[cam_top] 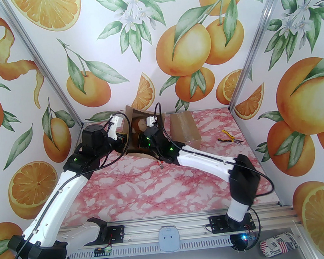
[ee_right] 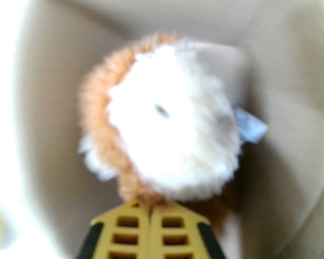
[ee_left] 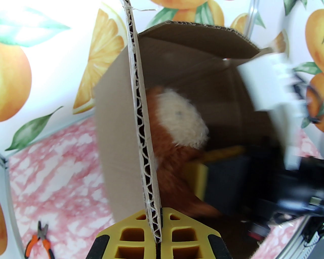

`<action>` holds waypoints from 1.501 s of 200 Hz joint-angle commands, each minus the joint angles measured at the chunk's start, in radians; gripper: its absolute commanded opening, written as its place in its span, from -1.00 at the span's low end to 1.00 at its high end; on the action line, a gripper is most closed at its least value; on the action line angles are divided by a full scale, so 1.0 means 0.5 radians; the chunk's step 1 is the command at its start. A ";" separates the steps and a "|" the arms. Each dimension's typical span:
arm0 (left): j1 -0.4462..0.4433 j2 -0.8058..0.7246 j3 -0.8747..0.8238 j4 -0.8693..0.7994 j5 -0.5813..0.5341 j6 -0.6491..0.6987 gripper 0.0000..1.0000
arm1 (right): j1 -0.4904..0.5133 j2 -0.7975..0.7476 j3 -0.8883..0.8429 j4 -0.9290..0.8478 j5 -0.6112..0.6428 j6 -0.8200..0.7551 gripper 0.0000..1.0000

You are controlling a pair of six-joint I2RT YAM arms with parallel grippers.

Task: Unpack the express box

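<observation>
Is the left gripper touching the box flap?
Touching. In the left wrist view the left gripper has its fingers shut on the corrugated edge of the flap.

Lab booth: aluminium frame, printed walls

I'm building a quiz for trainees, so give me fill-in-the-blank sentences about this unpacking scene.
The left gripper is shut on the corrugated edge of the open ___.
The right gripper is shut on the furry ___ inside it.
Orange-handled ___ lie on the pink table.
Missing: box; plush toy; pliers.
</observation>
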 commanded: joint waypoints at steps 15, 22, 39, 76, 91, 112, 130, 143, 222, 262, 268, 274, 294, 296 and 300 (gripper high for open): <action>0.076 0.005 0.035 0.148 -0.054 0.034 -1.00 | 0.111 -0.225 -0.207 0.434 -0.041 -0.288 -1.00; 0.077 0.011 0.043 0.144 -0.052 0.028 -1.00 | 0.123 -0.227 -0.177 0.357 0.002 -0.324 -1.00; 0.076 0.006 0.044 0.163 -0.035 0.006 -1.00 | 0.126 -0.197 -0.027 -0.009 0.245 -0.301 -1.00; 0.073 -0.018 0.020 0.167 -0.021 -0.012 -1.00 | 0.096 -0.217 -0.035 0.080 0.229 -0.273 -1.00; 0.075 0.031 0.046 0.076 -0.109 -0.014 -1.00 | 0.101 -0.245 -0.074 0.309 0.096 -0.307 -1.00; 0.084 0.127 0.080 -0.028 -0.219 -0.014 -1.00 | 0.121 -0.257 -0.032 0.490 0.010 -0.393 -1.00; 0.122 0.207 0.098 -0.057 -0.238 -0.094 -1.00 | 0.121 -0.269 0.028 0.508 0.000 -0.444 -1.00; 0.179 0.270 0.139 -0.087 -0.207 -0.111 -1.00 | 0.112 -0.290 0.043 0.506 0.033 -0.458 -1.00; 0.660 0.762 0.499 -0.372 0.164 0.028 -1.00 | -0.027 -0.322 0.095 0.465 0.033 -0.460 -1.00; 0.876 1.076 0.745 -0.566 0.364 0.145 -1.00 | -0.112 -0.127 0.254 0.229 0.045 -0.419 -1.00; 0.897 1.110 0.778 -0.589 0.367 0.160 -1.00 | -0.124 -0.083 0.270 0.214 0.029 -0.423 -1.00; 0.916 1.143 0.799 -0.597 0.368 0.161 -1.00 | -0.131 -0.037 0.281 0.196 0.023 -0.420 -1.00; 0.969 1.215 0.877 -0.615 0.352 0.155 -1.00 | -0.145 0.121 0.289 0.183 0.005 -0.393 -1.00; 0.975 1.220 0.889 -0.620 0.348 0.156 -1.00 | -0.145 0.137 0.289 0.181 0.006 -0.385 -1.00; 0.983 1.232 0.913 -0.634 0.341 0.157 -1.00 | -0.151 0.170 0.294 0.182 0.002 -0.370 -1.00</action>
